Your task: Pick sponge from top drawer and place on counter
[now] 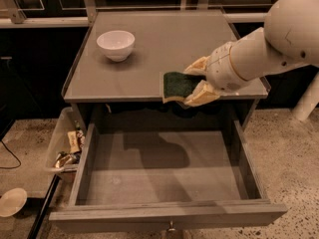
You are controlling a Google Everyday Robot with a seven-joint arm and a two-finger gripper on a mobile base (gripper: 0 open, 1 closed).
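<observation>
My gripper (193,82) is shut on the sponge (178,86), dark green on top with pale yellow foam beneath. It holds the sponge in the air over the front edge of the grey counter (149,49), right of centre. The white arm reaches in from the upper right. The top drawer (164,173) stands pulled fully open below, and its flat grey bottom holds nothing.
A white bowl (115,45) stands on the counter's back left. A clear plastic bin of clutter (66,146) sits on the floor left of the drawer. A pale round dish (11,202) lies at the lower left. Speckled floor lies to the right.
</observation>
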